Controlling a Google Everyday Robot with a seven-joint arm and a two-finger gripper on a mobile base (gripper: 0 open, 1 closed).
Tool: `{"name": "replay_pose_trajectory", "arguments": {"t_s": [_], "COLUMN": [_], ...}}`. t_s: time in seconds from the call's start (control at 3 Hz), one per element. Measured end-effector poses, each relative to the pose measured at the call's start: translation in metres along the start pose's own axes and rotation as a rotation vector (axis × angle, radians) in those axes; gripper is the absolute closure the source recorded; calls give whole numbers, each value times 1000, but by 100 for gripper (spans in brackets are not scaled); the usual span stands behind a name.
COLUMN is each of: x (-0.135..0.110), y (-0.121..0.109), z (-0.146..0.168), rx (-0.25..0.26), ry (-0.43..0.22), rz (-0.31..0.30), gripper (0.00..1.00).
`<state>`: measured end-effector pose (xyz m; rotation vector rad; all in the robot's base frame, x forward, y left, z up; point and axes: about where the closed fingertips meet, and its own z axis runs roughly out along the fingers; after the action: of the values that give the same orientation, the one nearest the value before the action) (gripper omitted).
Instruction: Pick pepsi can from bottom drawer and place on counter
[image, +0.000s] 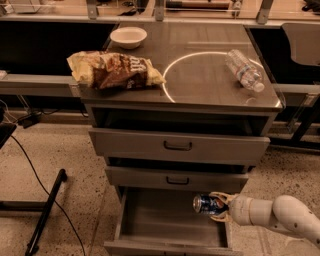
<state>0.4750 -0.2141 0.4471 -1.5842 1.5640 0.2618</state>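
Far left, a dark stand and cable lie on the floor, well clear of the action. On the counter, a crumpled snack bag fills the left side, with a white bowl behind it near the back edge. Move right and the white circle rings mostly bare metal, and that looks like the natural landing spot.

Below, the top drawer and middle drawer both stick out a little past the cabinet face, and the bottom drawer is pulled wide open with its grey floor showing.

Over its right side is the pepsi can, lying sideways and off the drawer floor, clamped between the fingers of the gripper. The white arm comes in low from the right.

So the pick looks made, and the carry is the step in hand. The next move calls for drawing the can outward, then rising past both drawer fronts and the counter lip before swinging in over the top.

Far right on the counter, a clear water bottle lies on its side in the right part of the circle. The drop wants to land between the bag and the bottle and nudge neither.
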Motion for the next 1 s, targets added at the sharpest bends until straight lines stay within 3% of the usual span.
{"name": "replay_pose_trajectory", "arguments": {"t_s": [0.33, 0.67, 1.0], "x": [-17, -55, -101], "y": [-22, -47, -74], "z": [-27, -75, -113], "rx": [39, 108, 146], "ry": [-58, -65, -11], "rz": [-62, -179, -322], "gripper": [100, 100, 100]}}
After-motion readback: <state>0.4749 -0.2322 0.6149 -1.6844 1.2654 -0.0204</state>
